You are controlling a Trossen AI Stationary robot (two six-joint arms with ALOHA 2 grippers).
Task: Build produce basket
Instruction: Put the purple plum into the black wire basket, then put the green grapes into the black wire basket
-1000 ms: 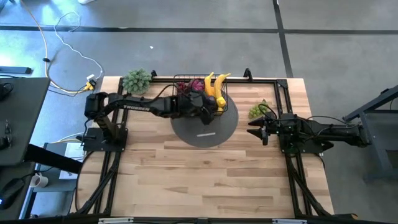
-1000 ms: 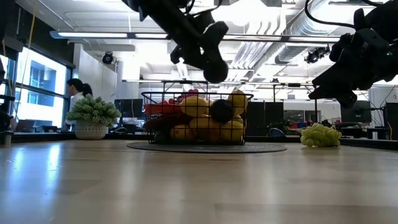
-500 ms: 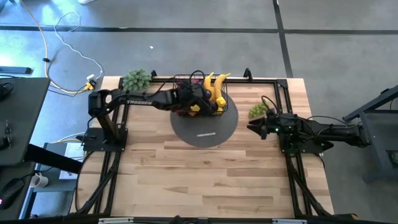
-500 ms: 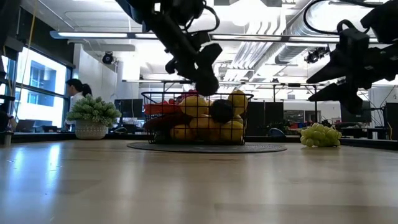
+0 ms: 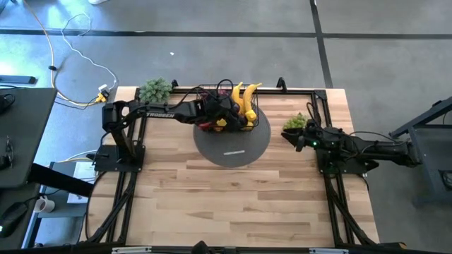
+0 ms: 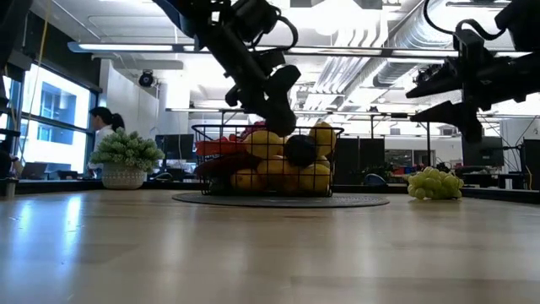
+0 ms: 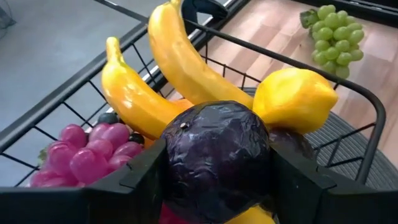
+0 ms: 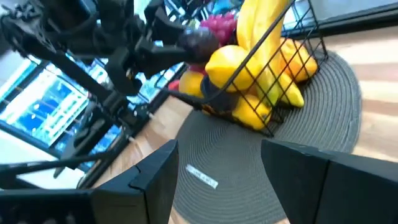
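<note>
1. The left gripper [image 7: 217, 180] is over the basket [image 5: 227, 107], at about 12 o'clock on the counter [image 5: 233, 190]. Its jaws are spread fairly wide and clasp a dark purple plum [image 7: 217, 158] on both sides.
2. The right gripper [image 5: 293, 139] hangs above the counter at about 3 o'clock, just beside the green grapes [image 5: 294, 123]. Its jaws stand apart with nothing between them.
3. The basket sits on a grey round mat [image 5: 233, 144]. The left wrist view shows inside it two bananas [image 7: 180, 62], one lemon [image 7: 298, 99] and one bunch of pink-red grapes [image 7: 87, 152]; further pieces lie underneath, too hidden to count.
4. One bunch of green grapes lies loose on the counter, well apart from the basket.
5. One pale-green leafy bunch [image 5: 155, 91] stands at about 10 o'clock.
</note>
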